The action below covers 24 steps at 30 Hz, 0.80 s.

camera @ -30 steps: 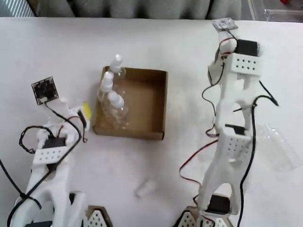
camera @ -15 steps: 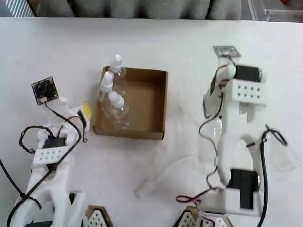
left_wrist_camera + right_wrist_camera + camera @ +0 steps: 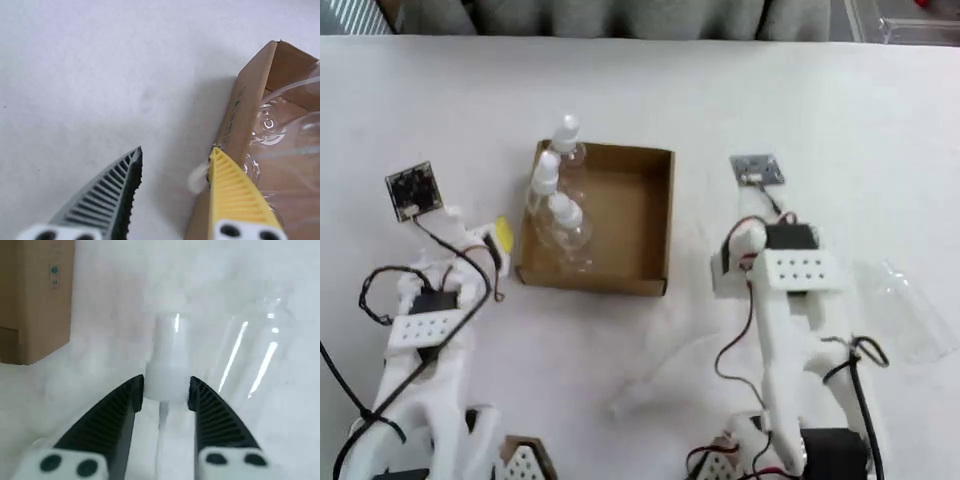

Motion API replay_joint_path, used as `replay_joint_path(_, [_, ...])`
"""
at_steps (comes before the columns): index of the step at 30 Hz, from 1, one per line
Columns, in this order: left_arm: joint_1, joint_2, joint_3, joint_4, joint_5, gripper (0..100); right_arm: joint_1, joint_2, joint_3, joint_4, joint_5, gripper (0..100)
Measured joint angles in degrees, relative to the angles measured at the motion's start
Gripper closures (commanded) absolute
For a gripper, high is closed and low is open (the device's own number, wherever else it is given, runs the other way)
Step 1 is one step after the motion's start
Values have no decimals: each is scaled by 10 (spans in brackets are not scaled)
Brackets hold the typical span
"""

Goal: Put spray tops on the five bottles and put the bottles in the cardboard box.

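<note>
White plastic spray top (image 3: 167, 352): clamped at its collar between the jaws of the right gripper (image 3: 165, 385), just above the worktop (image 3: 740, 90); thin pale line beneath it, probably the dip tube.
Clear bare bottle (image 3: 250, 355): lying just beside the held top. Also one bare bottle in the high view (image 3: 910, 312), on the outer side of the right arm; cannot tell whether the same one.
Step in hand (judged): fitting the held top onto a bare bottle.
Good practice: bottle stood upright or pinned first, being light, round and likely to roll; tube fed into the neck before the collar; top kept in line with the neck, then pressed or turned home with no sideways push.
Left gripper (image 3: 176, 150): jaws apart, nothing between them; yellow jaw just beside the outer wall of the cardboard box (image 3: 250, 95); free to steady the bottle.
Count, capped bottles (image 3: 563, 215): three, in a row against one wall inside the cardboard box.
Count, bare bottles: at least one; full five not confirmed.
Count, spray tops: three fitted, one held; small pale piece (image 3: 628, 398) on the worktop between the arms, possibly a fifth, too faint to tell.
Count, boxes: one.
</note>
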Motion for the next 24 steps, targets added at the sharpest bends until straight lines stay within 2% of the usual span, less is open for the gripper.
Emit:
replay_joint_path(4, [0, 0, 0, 0, 0, 789, -22, 0, 36, -39, 0, 670])
replay_joint_path(9, [0, 0, 0, 0, 0, 789, -21, -7, 28, -32, 0, 664])
replay_joint_path(11, [0, 0, 0, 0, 0, 789, -14, -8, 5, -1, 0, 701])
replay_joint_path(18, [0, 0, 0, 0, 0, 789, 72, -8, -72, 76, 44, 966])
replay_joint_path(24, [0, 0, 0, 0, 0, 788, 145, -8, -88, 116, 91, 980])
